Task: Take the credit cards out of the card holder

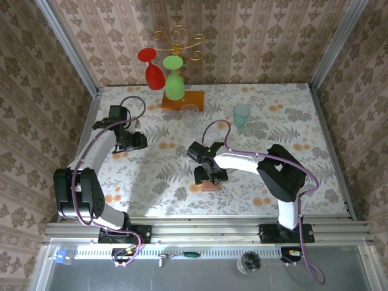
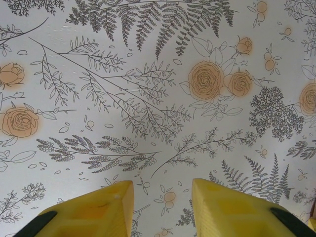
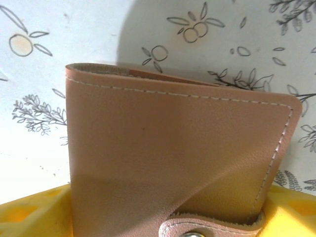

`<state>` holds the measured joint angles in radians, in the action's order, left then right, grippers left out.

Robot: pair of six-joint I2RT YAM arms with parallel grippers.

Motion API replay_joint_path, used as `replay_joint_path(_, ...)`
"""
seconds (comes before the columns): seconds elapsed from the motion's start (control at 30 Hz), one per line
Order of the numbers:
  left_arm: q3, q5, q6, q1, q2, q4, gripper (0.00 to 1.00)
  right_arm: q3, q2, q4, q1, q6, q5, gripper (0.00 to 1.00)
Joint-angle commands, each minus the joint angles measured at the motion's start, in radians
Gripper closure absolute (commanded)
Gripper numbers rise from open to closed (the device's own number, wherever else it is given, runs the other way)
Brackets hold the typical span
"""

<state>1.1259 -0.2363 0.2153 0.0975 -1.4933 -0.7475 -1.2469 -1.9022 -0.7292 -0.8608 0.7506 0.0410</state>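
Here the snapped-shut card holder (image 3: 168, 148) sits mid-table between the right gripper's (image 1: 209, 174) wide-spread fingers; pinched or not, I cannot tell. Meanwhile the left gripper (image 2: 163, 210) hovers half-spread, empty. Tugging the strap (image 3: 212, 228) unbraced could drag the holder unopened.

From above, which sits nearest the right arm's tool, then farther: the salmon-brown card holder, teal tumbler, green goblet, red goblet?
1. Salmon-brown leather card holder, at the right tool itself.
2. Teal translucent tumbler, behind it, slightly right.
3. Green upside-down goblet, on the rack at the back.
4. Red upside-down goblet, farthest, back left.
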Motion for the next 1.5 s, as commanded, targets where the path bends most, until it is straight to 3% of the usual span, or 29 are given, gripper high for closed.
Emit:
replay_joint_path(0.0, -0.005, -0.008, -0.017, 0.001, -0.012, 0.000, 0.64, 0.016, 0.016, 0.016, -0.020, -0.017, -0.055, 0.17)
replay_joint_path(0.53, -0.014, -0.029, -0.010, 0.010, -0.046, 0.017, 0.64, -0.038, -0.011, 0.001, -0.034, 0.025, -0.012, 0.17)
replay_joint_path(0.83, -0.004, -0.065, -0.001, 0.009, -0.067, 0.031, 0.64, -0.017, 0.002, 0.001, -0.037, 0.040, 0.009, 0.10)
replay_joint_path(1.13, 0.000, -0.089, 0.007, 0.010, -0.084, 0.037, 0.63, 0.009, 0.075, -0.011, -0.037, 0.052, 0.050, 0.03)
replay_joint_path(1.47, 0.005, -0.121, 0.012, 0.009, -0.066, 0.042, 0.63, -0.009, 0.126, -0.063, -0.037, 0.023, 0.108, 0.04)
